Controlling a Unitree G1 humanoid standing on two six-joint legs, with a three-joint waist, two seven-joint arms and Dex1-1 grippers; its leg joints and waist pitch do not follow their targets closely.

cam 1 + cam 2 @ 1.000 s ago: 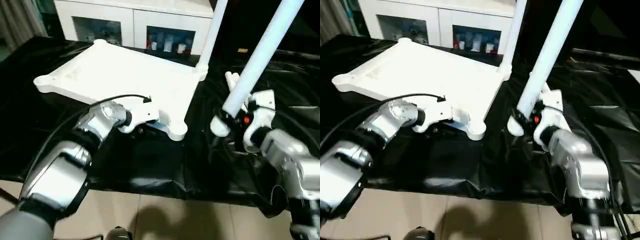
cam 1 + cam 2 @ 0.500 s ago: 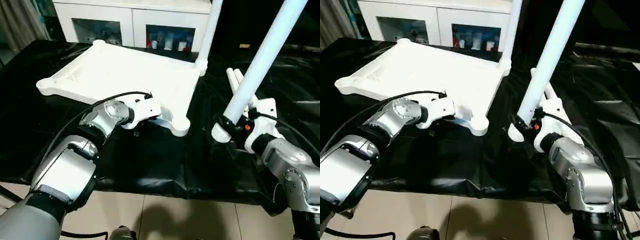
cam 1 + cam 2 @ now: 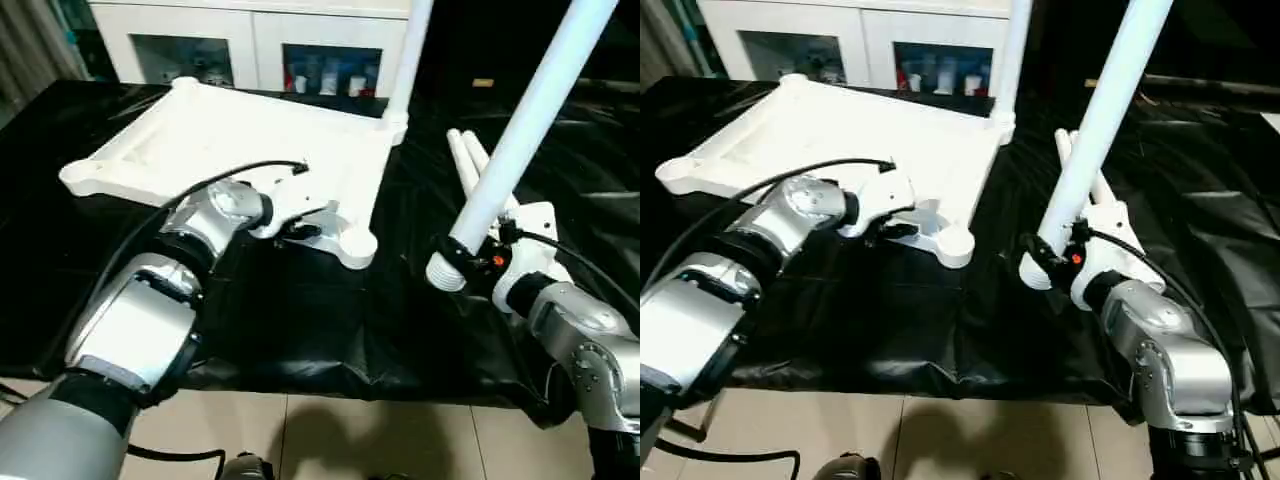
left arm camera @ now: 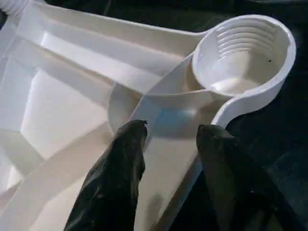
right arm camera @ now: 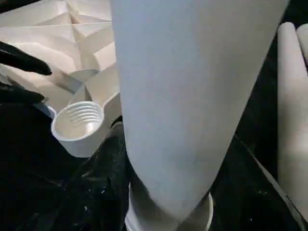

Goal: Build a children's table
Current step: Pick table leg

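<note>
Fingers of the left gripper stand apart over the rim of the upside-down table top, just short of its near corner socket. The right gripper is clamped on a tilted leg. One leg stands in the far corner, two more lie on the black cloth.

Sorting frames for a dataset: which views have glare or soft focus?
Head views: sheen streaks on the black cover; tabletop nearly blown out. Left wrist view: fingers soft, socket sharp. Right wrist view: held leg close, featureless.
</note>
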